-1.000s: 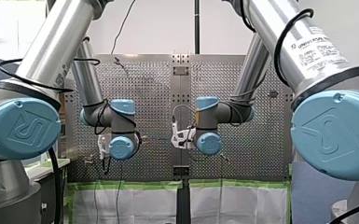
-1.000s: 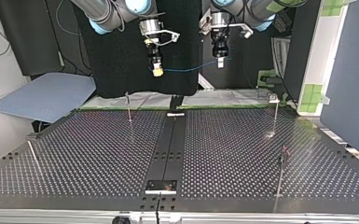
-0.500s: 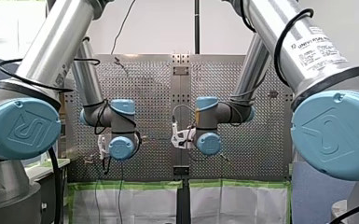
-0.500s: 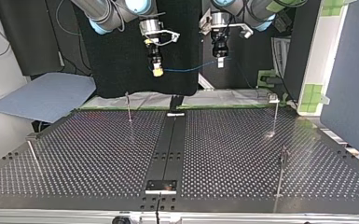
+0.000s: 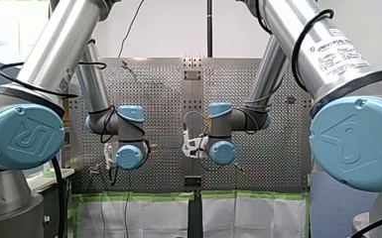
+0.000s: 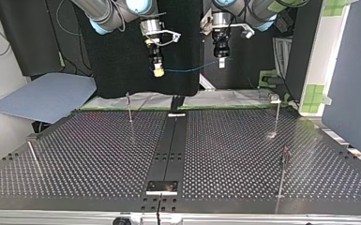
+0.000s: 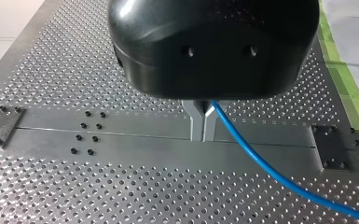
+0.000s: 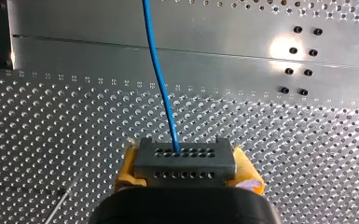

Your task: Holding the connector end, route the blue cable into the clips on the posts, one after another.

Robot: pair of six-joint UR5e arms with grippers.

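Observation:
High above the table in the top view, a blue cable (image 6: 192, 69) hangs in a shallow sag between my two grippers. My right gripper (image 6: 158, 70), at that view's left, has yellow pads and is shut on the grey connector (image 8: 185, 161). The cable (image 8: 161, 79) leaves the connector's face and runs on ahead of the gripper. My left gripper (image 7: 203, 135) has its metal fingers shut on the cable (image 7: 261, 163), which trails off to one side. In the front view both grippers are hidden behind the wrists.
Thin posts with clips stand on the perforated table (image 6: 98, 154): one at the back left (image 6: 129, 107) of the top view, one at the back right (image 6: 277, 115), one at the front right (image 6: 283, 173), and a leaning one at the front left (image 6: 33, 154). A dark centre strip (image 6: 171, 150) divides the table.

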